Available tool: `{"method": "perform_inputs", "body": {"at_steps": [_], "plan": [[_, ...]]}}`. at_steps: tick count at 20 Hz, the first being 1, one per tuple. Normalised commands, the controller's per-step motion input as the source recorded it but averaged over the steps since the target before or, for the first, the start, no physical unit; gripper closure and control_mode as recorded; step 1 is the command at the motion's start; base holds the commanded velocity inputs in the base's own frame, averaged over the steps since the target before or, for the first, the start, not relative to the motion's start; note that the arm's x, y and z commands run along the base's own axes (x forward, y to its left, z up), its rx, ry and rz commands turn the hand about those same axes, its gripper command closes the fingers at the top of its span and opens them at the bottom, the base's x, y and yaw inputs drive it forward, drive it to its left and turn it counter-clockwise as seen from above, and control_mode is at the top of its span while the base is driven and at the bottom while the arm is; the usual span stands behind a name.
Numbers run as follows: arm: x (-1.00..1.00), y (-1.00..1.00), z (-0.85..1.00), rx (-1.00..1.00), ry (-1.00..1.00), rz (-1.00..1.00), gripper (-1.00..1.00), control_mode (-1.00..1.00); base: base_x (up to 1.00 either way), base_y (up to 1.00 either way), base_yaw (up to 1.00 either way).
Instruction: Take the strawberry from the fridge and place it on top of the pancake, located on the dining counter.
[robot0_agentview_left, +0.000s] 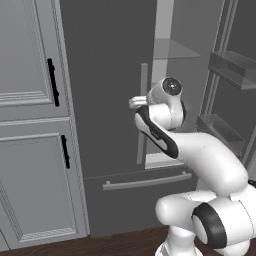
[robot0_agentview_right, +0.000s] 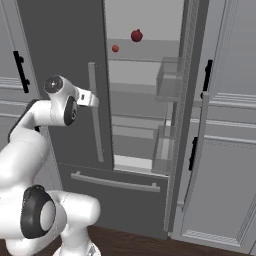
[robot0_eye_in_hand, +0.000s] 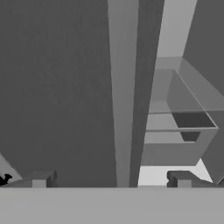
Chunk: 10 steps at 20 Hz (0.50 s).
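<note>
The fridge (robot0_agentview_right: 60, 45) stands with its left door shut and its right door swung open onto pale shelves. On an upper shelf lies the small bright-red strawberry (robot0_agentview_right: 115, 48), with a larger maroon round fruit (robot0_agentview_right: 136, 35) just up and to its right. My gripper (robot0_eye_in_hand: 111, 179) is open and holds nothing. It faces the shut left door, and that door's vertical bar handle (robot0_eye_in_hand: 122, 87) runs up between its fingertips (robot0_eye_in_hand: 41, 179). In the right base view my gripper (robot0_agentview_right: 95, 100) sits well below and left of the strawberry. The pancake and the dining counter are out of view.
The open right door (robot0_agentview_left: 235, 70) juts out with clear bins on its inside. The bottom drawer's bar handle (robot0_agentview_right: 115, 182) crosses below my arm. Light-grey panelled cabinets (robot0_agentview_left: 30, 100) with black handles flank the fridge on both sides (robot0_agentview_right: 230, 150).
</note>
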Motion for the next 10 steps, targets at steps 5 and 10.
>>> {"method": "perform_inputs", "body": {"at_steps": [5, 10], "plan": [[0.47, -0.1, 0.0, 0.0, 0.12, 0.0, -1.0, -1.0, 0.0, 0.0, 0.0], [0.55, -0.08, -0.06, 0.0, 0.03, 0.0, -1.0, -1.0, 0.0, 0.0, 0.0]]}}
